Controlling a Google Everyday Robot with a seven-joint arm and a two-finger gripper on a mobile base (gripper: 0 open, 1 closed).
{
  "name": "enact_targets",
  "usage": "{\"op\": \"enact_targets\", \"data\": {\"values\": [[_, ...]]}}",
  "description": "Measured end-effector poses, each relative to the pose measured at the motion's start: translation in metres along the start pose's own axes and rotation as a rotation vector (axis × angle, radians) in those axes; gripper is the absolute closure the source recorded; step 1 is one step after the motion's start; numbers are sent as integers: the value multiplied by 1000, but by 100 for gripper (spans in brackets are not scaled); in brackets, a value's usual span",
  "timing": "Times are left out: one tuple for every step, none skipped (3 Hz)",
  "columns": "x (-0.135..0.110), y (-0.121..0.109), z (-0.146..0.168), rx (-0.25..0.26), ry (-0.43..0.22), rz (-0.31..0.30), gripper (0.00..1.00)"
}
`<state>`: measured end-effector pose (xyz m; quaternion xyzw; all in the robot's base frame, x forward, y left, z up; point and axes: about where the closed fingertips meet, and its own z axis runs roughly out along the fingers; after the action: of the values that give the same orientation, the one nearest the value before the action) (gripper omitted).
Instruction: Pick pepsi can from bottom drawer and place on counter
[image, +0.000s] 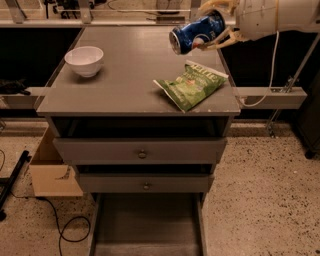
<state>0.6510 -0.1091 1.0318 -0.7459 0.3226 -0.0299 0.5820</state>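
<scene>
Gripper (214, 26) holds the pepsi can (196, 33) sideways above the counter (125, 75).

claw (215, 25) top right grips pepsi can (192, 34), hiding its far end | bottom drawer (147, 225) front cut off below

Claw (211, 29) at top right: pale beige fingers (222, 41), slim, curved; white rounded arm casing (275, 17) — white cable (272, 70) hanging below.

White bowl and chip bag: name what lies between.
Nothing: in the camera view, bare counter separates bowl and chip bag. The gripper holds the pepsi can over its right rear.
</scene>
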Motion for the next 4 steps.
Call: {"op": "enact_targets", "data": {"values": [[-3,1,32,-26,-63,4,100],[-11,-9,89,-45,-166,1,100],[-12,-18,119,-45,-216,1,100],[-16,-19,124,-49,-226,-3,100]]}}
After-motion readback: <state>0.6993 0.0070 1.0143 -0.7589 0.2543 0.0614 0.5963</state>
